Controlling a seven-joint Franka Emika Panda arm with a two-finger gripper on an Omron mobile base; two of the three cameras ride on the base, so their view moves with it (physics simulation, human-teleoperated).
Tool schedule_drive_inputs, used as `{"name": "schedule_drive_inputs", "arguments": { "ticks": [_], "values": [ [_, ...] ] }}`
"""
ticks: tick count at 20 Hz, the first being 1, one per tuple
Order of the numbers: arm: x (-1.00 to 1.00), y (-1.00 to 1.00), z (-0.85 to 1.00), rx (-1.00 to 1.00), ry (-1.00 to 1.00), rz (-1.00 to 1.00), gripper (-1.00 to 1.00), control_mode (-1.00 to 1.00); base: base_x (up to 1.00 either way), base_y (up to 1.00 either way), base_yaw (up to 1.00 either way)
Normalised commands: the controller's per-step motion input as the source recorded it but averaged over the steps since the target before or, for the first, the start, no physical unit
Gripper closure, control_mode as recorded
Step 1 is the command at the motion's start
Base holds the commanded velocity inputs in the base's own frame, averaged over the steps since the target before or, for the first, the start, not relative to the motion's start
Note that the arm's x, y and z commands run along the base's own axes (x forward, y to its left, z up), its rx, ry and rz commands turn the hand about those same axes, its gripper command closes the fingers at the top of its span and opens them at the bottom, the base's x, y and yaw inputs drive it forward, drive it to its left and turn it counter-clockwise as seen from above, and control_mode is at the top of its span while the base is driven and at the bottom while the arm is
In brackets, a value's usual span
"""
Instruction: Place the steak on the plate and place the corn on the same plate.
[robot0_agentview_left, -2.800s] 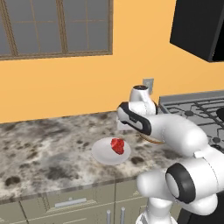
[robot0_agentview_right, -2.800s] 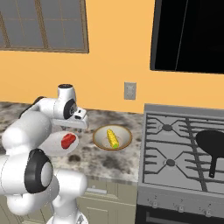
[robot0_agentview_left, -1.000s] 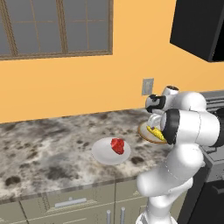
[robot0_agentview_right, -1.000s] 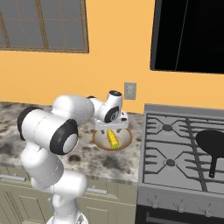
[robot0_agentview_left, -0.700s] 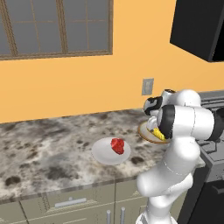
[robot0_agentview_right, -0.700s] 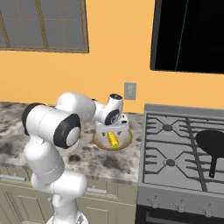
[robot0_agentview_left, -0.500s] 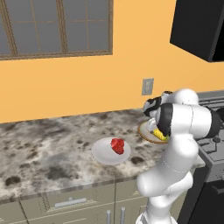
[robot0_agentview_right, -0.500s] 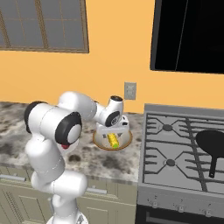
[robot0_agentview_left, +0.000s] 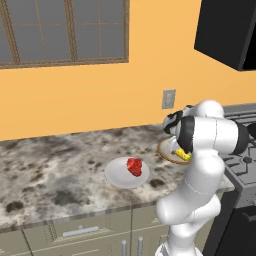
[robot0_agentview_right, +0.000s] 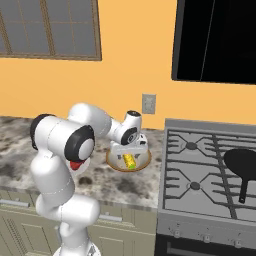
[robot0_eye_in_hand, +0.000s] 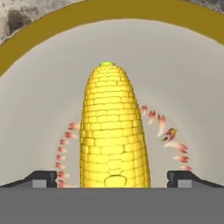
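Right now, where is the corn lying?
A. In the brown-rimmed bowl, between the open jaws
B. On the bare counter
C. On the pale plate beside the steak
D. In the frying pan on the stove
A: the corn lies in the brown-rimmed bowl, with a fingertip on each side of it, apart.

Arm swung from plate (robot0_agentview_left: 120, 177) to bowl (robot0_agentview_right: 114, 161); claw (robot0_eye_in_hand: 112, 178) lowered, fingers astride corn (robot0_eye_in_hand: 113, 131).

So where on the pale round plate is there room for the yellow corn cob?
The pale round plate is bare left of the small red steak. The yellow corn cob lies in the brown-rimmed bowl, between the open gripper fingertips; it's crowded there.
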Motion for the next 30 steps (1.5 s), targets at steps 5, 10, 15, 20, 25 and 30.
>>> {"name": "schedule_drive_inputs", "arguments": {
  "ticks": [5, 10, 15, 20, 25, 30],
  "values": [
    [0.00, 0.00, -0.03, 0.00, 0.05, 0.00, 1.00, -1.00, 0.00, 0.00, 0.00],
    [0.00, 0.00, 0.02, 0.00, 0.00, 0.00, 1.00, -1.00, 0.00, 0.00, 0.00],
    [0.00, 0.00, 0.59, 0.00, 0.00, -0.02, 1.00, -1.00, 0.00, 0.00, 0.00],
    [-0.04, 0.32, 0.67, -0.02, 0.00, -0.03, 1.00, -1.00, 0.00, 0.00, 0.00],
    [-0.31, 0.67, 0.44, -0.01, 0.00, -0.03, 1.00, -1.00, 0.00, 0.00, 0.00],
    [-0.51, 0.71, 0.28, 0.00, 0.00, -0.11, 1.00, -1.00, 0.00, 0.00, 0.00]
  ]
}}
